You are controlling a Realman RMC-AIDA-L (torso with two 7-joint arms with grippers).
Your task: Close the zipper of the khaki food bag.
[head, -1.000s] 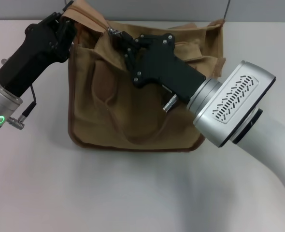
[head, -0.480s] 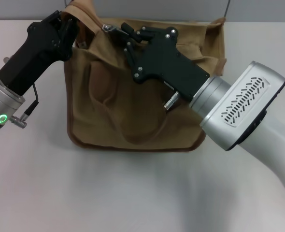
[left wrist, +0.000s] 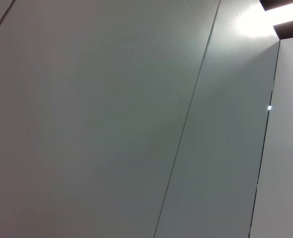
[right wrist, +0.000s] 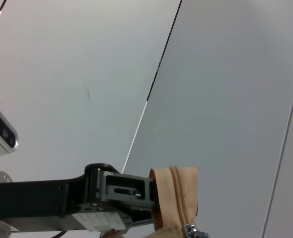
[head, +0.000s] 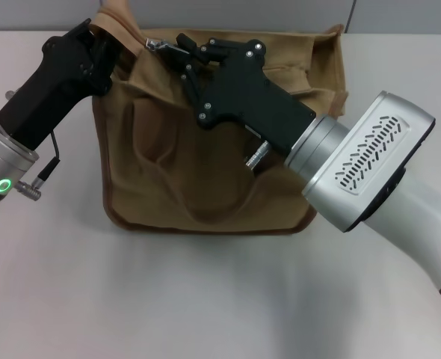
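Observation:
The khaki food bag [head: 205, 172] stands on the white table in the head view, with brown piping and looped handles on its front. My left gripper [head: 105, 34] is shut on the bag's top left corner tab and holds it up. My right gripper [head: 177, 51] is shut on the silver pull tab [head: 159, 45] of the zipper, near the bag's top left. In the right wrist view the zipper [right wrist: 182, 198] runs up the khaki tab, the pull tab [right wrist: 192, 231] sits at its base, and my left gripper [right wrist: 136, 191] clamps the tab's end.
The white table [head: 205, 292] spreads in front of the bag. A grey wall stands behind it. The left wrist view shows grey wall panels [left wrist: 136, 119] and a bright lamp. A cable and plug [head: 34, 183] hang by my left arm.
My right gripper has moved left along the bag's top with the pull tab, closer to my left gripper. The bag's top left has shifted a little to the left.

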